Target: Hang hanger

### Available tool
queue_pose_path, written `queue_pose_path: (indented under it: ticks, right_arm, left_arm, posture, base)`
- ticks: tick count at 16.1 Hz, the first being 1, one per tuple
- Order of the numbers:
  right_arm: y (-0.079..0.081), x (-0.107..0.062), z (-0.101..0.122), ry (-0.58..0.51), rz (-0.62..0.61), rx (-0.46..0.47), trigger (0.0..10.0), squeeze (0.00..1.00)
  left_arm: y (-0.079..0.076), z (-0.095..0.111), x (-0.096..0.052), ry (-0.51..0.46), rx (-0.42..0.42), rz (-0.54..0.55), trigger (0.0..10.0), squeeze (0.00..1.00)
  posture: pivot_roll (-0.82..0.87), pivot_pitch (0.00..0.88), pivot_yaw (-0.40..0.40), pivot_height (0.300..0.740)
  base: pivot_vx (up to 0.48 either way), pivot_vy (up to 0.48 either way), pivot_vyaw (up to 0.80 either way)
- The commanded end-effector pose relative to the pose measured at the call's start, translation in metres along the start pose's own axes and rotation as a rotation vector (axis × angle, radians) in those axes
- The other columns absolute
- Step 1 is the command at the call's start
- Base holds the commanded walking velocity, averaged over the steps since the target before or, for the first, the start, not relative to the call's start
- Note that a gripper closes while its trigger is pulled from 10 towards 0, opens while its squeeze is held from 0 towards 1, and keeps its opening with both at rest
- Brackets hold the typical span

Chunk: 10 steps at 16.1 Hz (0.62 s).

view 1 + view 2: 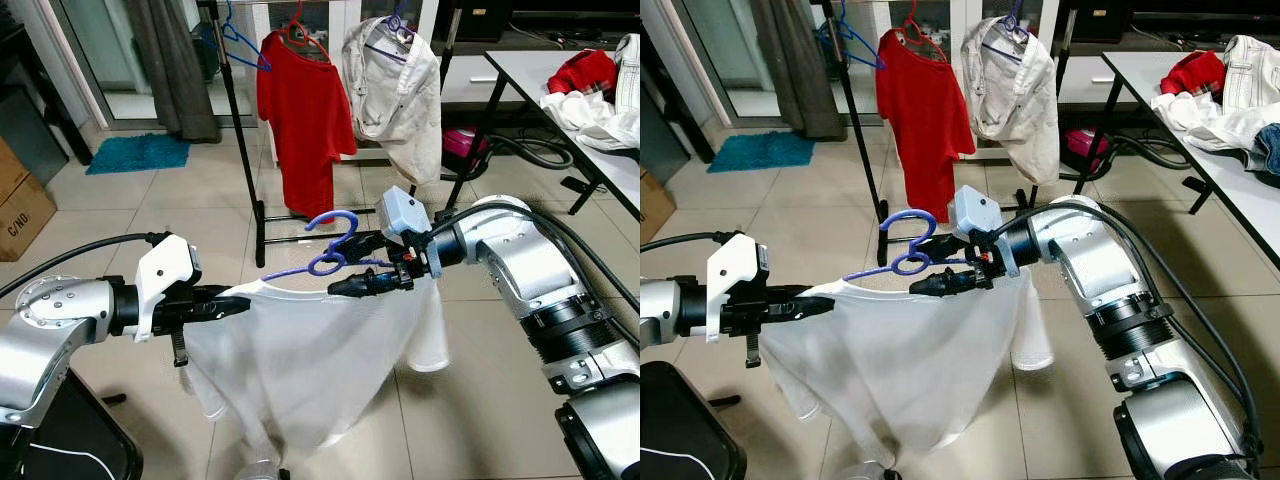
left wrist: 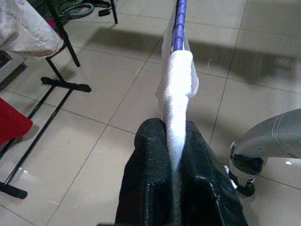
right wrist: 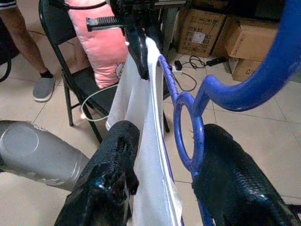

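Carrying a white T-shirt [image 1: 300, 370] on a blue plastic hanger [image 1: 335, 245], left end effector [image 1: 225, 305] clamped on the shoulder, right end effector [image 1: 350, 285] open around the hanger and shirt by the neck; next it needs hooking onto the black clothes rack [image 1: 240, 130].

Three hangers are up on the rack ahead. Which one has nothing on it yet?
The blue hanger at the rack's left end is bare. The red hanger carries the red shirt, and the third carries the cream shirt.

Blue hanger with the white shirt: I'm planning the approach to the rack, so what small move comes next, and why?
Probably close the right gripper on the hanger and shirt. Only the left gripper holds the white shirt on the blue hanger, the right gripper is still open around them, and the rack stands well ahead across the floor.
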State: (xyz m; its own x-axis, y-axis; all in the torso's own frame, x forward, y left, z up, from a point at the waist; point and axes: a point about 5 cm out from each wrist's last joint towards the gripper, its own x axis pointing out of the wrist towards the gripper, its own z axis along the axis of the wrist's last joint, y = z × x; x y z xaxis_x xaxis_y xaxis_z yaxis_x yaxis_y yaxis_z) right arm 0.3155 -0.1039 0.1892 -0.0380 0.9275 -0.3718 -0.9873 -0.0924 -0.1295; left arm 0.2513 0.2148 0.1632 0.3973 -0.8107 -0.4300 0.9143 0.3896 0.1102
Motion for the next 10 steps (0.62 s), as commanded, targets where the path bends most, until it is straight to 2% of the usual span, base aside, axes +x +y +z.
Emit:
queue_pose_path:
  ticks: [1,10]
  right_arm:
    - [0.0041,0.0053,0.003,-0.01,0.03,-0.012,0.0,0.0]
    - [0.0041,0.0039,0.0025,-0.005,0.013,0.008,0.0,0.0]
  left_arm:
    - [0.006,0.012,-0.0045,-0.054,0.023,0.025,0.0,0.0]
    - [0.0066,0.012,-0.0045,-0.061,0.021,0.031,0.0,0.0]
  posture:
    - [-0.02,0.0,0.068,0.74]
    - [-0.02,0.0,0.065,0.74]
  base:
    - [0.0,0.0,0.0]
    - [0.0,0.0,0.0]
